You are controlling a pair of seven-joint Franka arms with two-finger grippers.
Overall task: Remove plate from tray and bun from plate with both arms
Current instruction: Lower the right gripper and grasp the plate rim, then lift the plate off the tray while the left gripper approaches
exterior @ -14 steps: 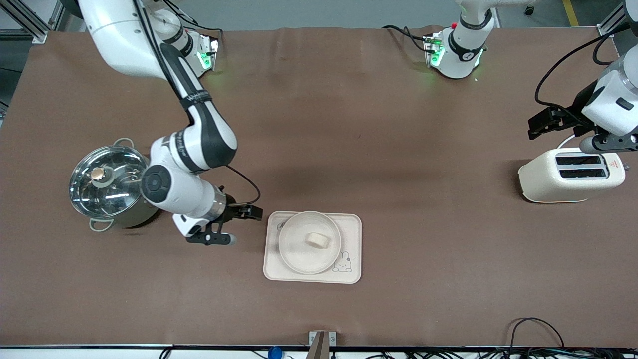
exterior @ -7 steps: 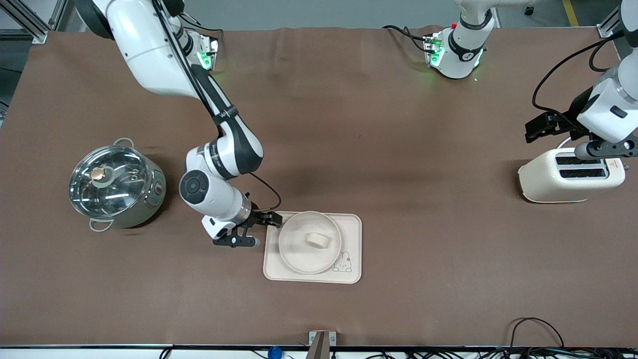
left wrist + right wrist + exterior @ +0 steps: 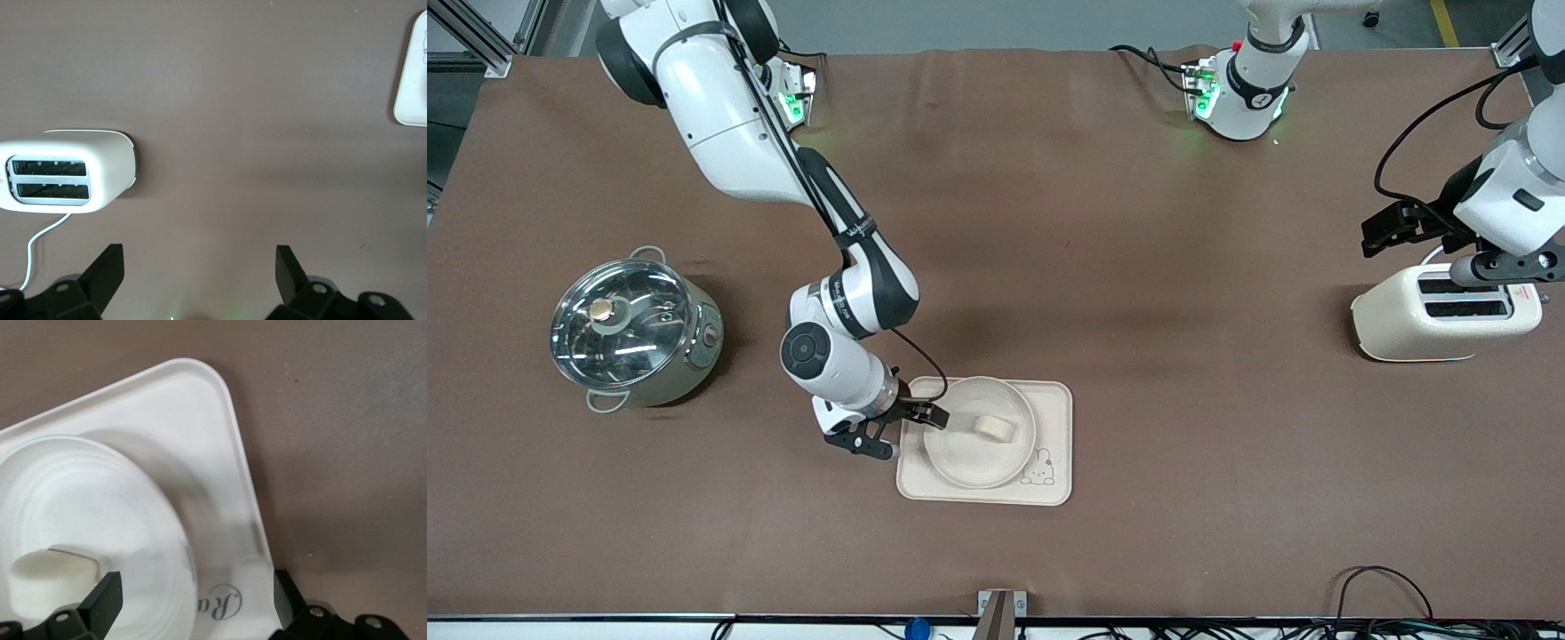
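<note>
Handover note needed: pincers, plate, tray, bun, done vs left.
Right pincer: open, low over the plate's rim at the tray's right-arm end, holding nothing.
Left pincer: open, empty, up over the toaster; that arm waits.
Plate sits on the tray; bun lies on the plate.
Done: nothing removed.
Left: grip the plate, lift it off the tray, take the bun off.

The bun (image 3: 995, 428) lies in the plate (image 3: 960, 458), on the tray (image 3: 1055, 413).
</note>
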